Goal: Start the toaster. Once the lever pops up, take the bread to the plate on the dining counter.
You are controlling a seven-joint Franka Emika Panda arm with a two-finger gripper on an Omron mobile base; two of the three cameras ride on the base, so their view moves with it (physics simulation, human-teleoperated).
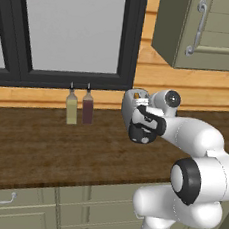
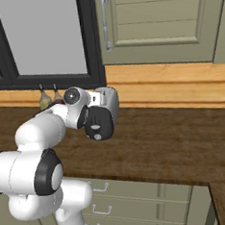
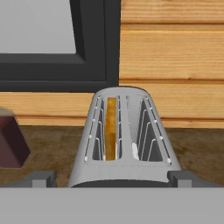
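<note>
- The toaster (image 3: 124,140), a small rounded silver-grey box, stands on the dark wood worktop (image 1: 33,142) against the pale plank wall, just right of the window's black frame (image 3: 94,43).
- The bread (image 3: 111,127), a tan slice, stands on edge in its left slot.
- My gripper (image 3: 111,178) hangs close over the toaster's near end, fingers (image 3: 41,178) spread wide, one either side, gripping nothing.
- Two slim bottles, yellowish (image 1: 72,107) and dark red (image 1: 87,107), stand near the toaster's left; whether they touch each other I cannot tell.

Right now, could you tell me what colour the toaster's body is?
Silver-grey; the toaster shows best in the hand view.
</note>
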